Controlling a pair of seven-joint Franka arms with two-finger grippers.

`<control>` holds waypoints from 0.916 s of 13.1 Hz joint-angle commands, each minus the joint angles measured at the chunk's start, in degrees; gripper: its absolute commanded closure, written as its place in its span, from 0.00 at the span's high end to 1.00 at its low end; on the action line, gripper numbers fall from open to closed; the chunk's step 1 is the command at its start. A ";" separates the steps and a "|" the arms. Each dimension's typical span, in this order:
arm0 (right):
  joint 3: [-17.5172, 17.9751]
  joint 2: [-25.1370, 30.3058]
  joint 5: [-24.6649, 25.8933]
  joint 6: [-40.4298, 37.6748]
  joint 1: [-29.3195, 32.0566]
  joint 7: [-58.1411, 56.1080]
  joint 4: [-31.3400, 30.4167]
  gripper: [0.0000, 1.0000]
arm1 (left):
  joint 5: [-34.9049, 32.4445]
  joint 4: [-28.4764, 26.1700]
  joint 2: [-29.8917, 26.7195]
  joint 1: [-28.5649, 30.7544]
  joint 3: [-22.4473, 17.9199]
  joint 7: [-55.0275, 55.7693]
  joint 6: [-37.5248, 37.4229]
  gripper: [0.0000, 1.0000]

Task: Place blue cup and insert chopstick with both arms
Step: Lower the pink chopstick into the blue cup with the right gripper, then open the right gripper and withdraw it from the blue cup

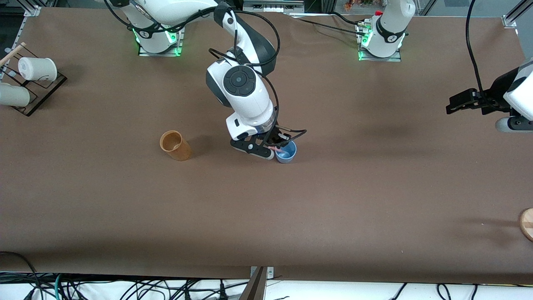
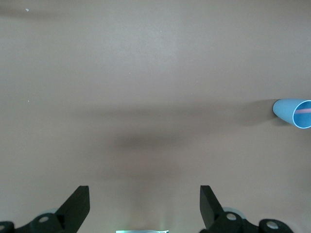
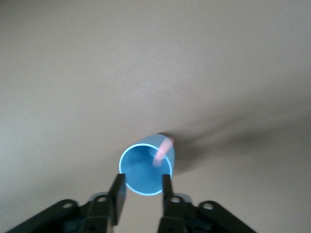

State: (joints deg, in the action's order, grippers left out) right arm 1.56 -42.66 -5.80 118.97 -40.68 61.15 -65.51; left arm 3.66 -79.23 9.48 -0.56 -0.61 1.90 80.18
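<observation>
The blue cup (image 1: pixel 286 152) stands upright on the brown table near its middle. The pale pink chopstick (image 1: pixel 274 147) leans inside it against the rim, and shows blurred in the right wrist view (image 3: pixel 163 149). My right gripper (image 1: pixel 278 141) hangs well above the cup's rim. Its fingers (image 3: pixel 117 190) stand a little apart above the cup (image 3: pixel 141 170) with nothing between them. My left gripper (image 1: pixel 453 106) waits open and empty above the table at the left arm's end. The left wrist view shows the cup (image 2: pixel 293 112) with the pink stick in it.
A taller orange-brown cup (image 1: pixel 175 145) stands beside the blue cup, toward the right arm's end. Two white cups (image 1: pixel 37 68) lie on a black rack (image 1: pixel 46 89) at that end. A wooden disc (image 1: pixel 527 223) sits at the table's edge at the left arm's end.
</observation>
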 commanded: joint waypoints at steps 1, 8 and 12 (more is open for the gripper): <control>-0.07 0.38 1.32 -1.19 -0.02 0.37 1.62 1.00 | -1.02 -0.58 -0.60 0.21 0.08 -1.28 -0.11 1.00; -0.86 8.81 0.70 -19.28 9.45 -18.04 1.70 1.00 | -0.93 -0.49 -0.60 0.12 0.08 -1.19 -0.11 1.00; -1.12 14.52 -1.05 -26.41 19.21 -39.05 -1.01 1.00 | -0.93 -0.58 -0.60 0.12 0.08 -1.19 -0.11 1.00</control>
State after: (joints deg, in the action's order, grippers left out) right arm -0.16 -31.69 -5.60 94.97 -24.75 29.14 -63.50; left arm 3.65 -79.32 9.48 -0.52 -0.62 1.90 80.18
